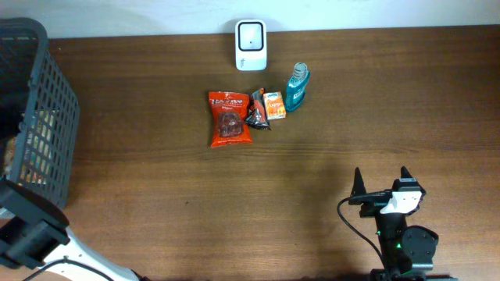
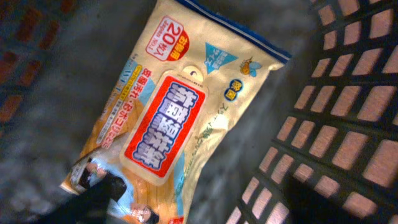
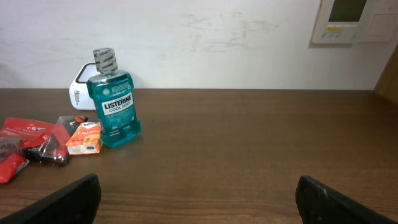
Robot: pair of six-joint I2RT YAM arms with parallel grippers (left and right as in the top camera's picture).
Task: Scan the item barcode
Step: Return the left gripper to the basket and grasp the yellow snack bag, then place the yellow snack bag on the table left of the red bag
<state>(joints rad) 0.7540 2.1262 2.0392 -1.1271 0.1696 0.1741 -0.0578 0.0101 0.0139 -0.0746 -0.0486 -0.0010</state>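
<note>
A cream and blue wet-wipes pack (image 2: 180, 118) with a red label lies on the floor of the black basket (image 2: 348, 124). My left gripper (image 2: 193, 208) hangs open just above its lower end. One dark finger (image 2: 93, 199) overlaps the pack's corner, and the other is a dark blur near the basket wall. In the overhead view the left arm reaches into the basket (image 1: 47, 109) and its gripper is hidden. My right gripper (image 1: 380, 183) (image 3: 199, 193) stands open and empty over bare table at the front right. The white scanner (image 1: 251, 45) stands at the table's back edge.
In front of the scanner lie a red snack bag (image 1: 230, 119), a small black packet (image 1: 257, 112), an orange box (image 1: 274, 104) and a blue mouthwash bottle (image 1: 297, 87) (image 3: 113, 106). The basket fills the left edge of the table.
</note>
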